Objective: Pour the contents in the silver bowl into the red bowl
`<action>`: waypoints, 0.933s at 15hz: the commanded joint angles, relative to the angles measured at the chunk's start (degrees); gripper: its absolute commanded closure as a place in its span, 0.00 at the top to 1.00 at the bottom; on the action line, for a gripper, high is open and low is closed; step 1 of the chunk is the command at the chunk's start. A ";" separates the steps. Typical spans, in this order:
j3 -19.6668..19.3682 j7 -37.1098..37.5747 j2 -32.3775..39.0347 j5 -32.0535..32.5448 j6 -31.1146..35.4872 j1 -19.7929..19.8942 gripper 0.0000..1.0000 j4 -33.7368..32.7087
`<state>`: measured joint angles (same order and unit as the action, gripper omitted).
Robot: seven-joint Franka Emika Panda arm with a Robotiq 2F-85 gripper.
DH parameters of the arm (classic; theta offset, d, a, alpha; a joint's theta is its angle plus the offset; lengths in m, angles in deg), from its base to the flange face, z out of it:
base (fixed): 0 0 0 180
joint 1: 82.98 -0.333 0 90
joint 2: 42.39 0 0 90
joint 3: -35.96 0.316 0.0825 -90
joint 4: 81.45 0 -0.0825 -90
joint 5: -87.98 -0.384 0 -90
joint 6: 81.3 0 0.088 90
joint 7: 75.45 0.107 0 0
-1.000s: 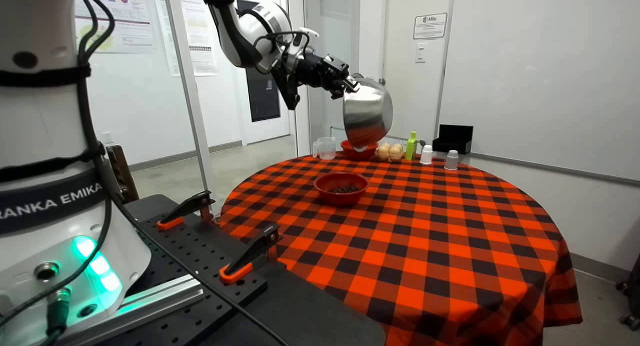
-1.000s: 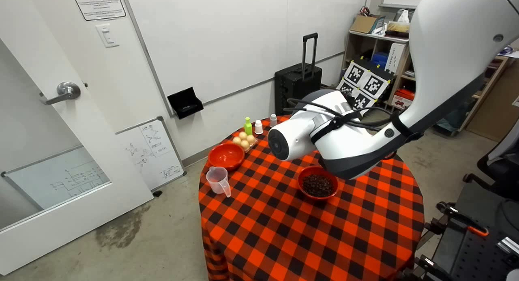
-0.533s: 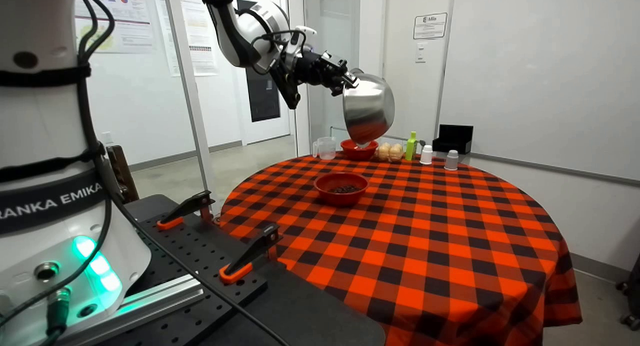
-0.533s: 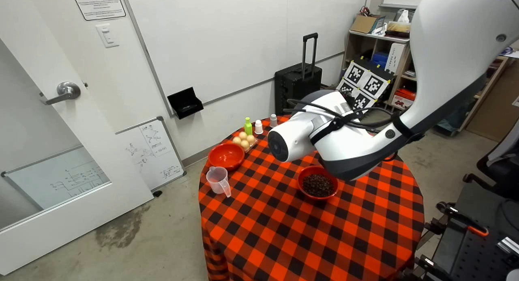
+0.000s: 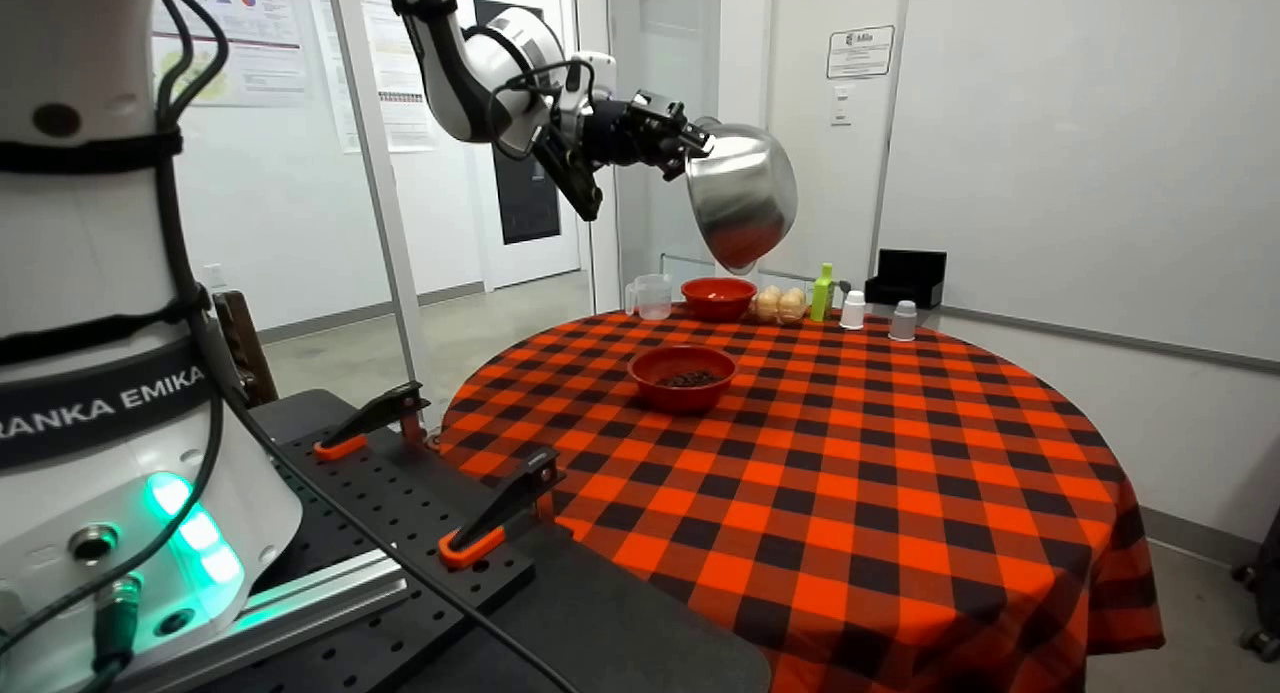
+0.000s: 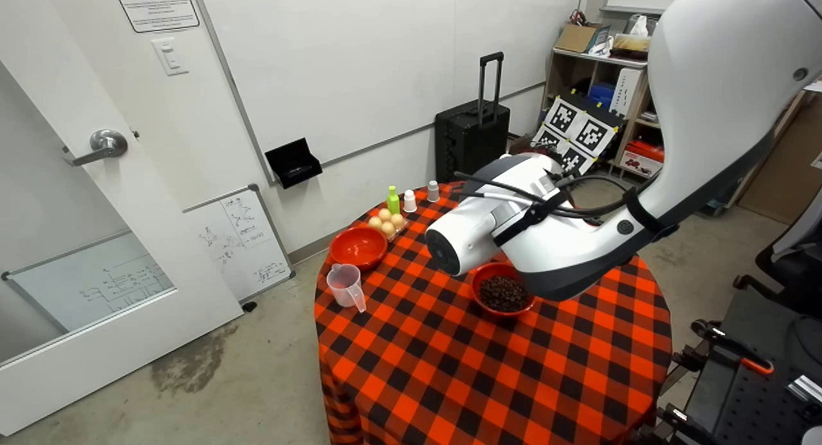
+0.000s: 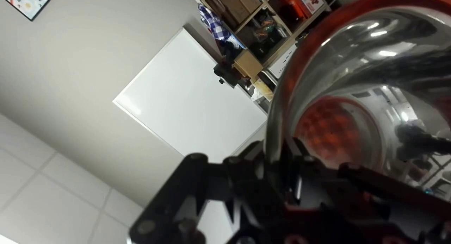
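Silver bowl (image 5: 745, 188) hangs tilted above the table (image 5: 850, 453), rim pinched in our gripper (image 7: 276, 154); we make out nothing inside. Beans (image 6: 504, 295) lie in the red bowl (image 5: 682, 400), in from the table's edge: pouring looks done, setting-down likely left.

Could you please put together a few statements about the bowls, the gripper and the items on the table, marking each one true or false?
1. The gripper holds the silver bowl by its rim. True.
2. The silver bowl stands upright on the checkered tablecloth. False: it is tilted and held in the air above the checkered tablecloth.
3. One red bowl contains small dark pieces. True.
4. The egg-like items sit between the other red bowl and the green bottle. True.
5. The green bottle lies on its side. False: it stands upright.
6. The clear measuring cup stands inside the other red bowl. False: the clear measuring cup stands beside that bowl.
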<state>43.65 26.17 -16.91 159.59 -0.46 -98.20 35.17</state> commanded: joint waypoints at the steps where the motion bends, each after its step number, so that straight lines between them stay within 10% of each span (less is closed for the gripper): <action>1: 1.07 1.41 0.04 1.08 -3.35 -0.50 0.02 0.72; 14: 1.97 -22.97 -0.27 -11.20 5.53 5.60 0.02 -5.16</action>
<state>45.78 10.86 -16.81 152.34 1.79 -95.20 33.17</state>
